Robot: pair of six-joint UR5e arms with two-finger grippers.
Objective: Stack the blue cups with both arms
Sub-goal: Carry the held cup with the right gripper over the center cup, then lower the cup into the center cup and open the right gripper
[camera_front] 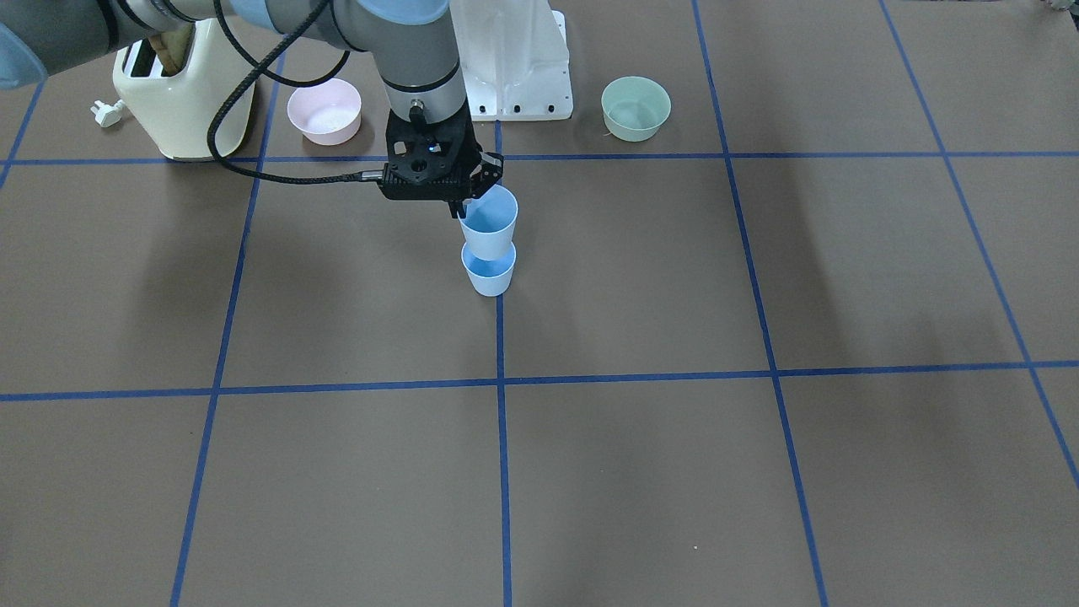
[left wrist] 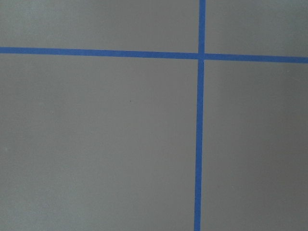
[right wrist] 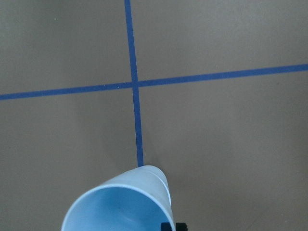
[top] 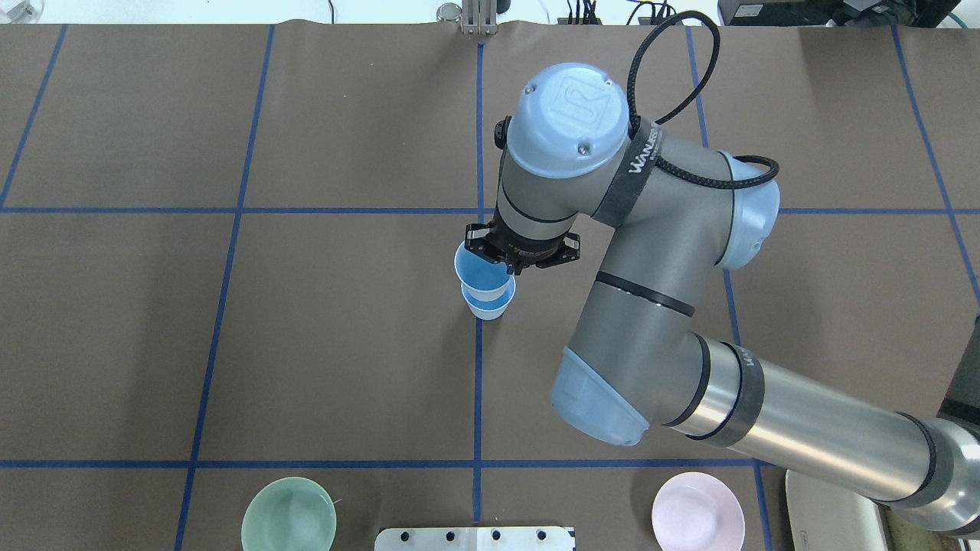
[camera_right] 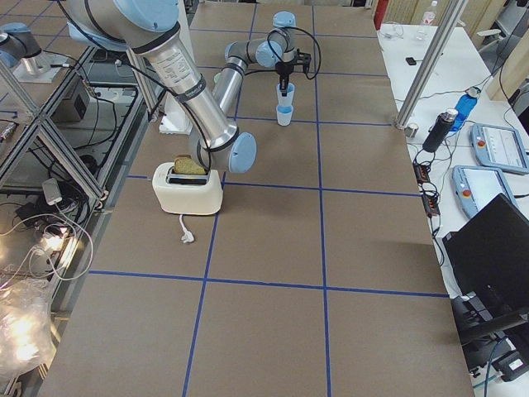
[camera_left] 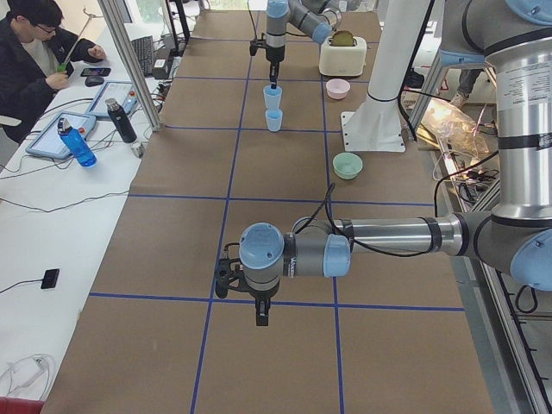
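While right gripper (camera_front: 466, 206) pinches upper cup (camera_front: 489, 223) over lower cup (camera_front: 489, 274), tipping threatens.
Off-centre release may topple both; whether left gripper (camera_left: 261, 317) is open, I cannot tell.

One camera is facing the robot (camera_front: 405, 42) from across the table (camera_front: 590, 472), looking steeply down, with the base (camera_front: 514, 59) at the top. Another is looking forward and down from behind the robot. Both are sharing the cups (camera_front: 489, 240), pink bowl (camera_front: 324, 111) and green bowl (camera_front: 636, 108). Two side cameras are looking along the table from opposite ends, seeing the cups far off. The left wrist camera is looking straight down, close, at tape lines (left wrist: 199, 144); the right wrist camera is peering closely over the upper cup (right wrist: 120, 207).
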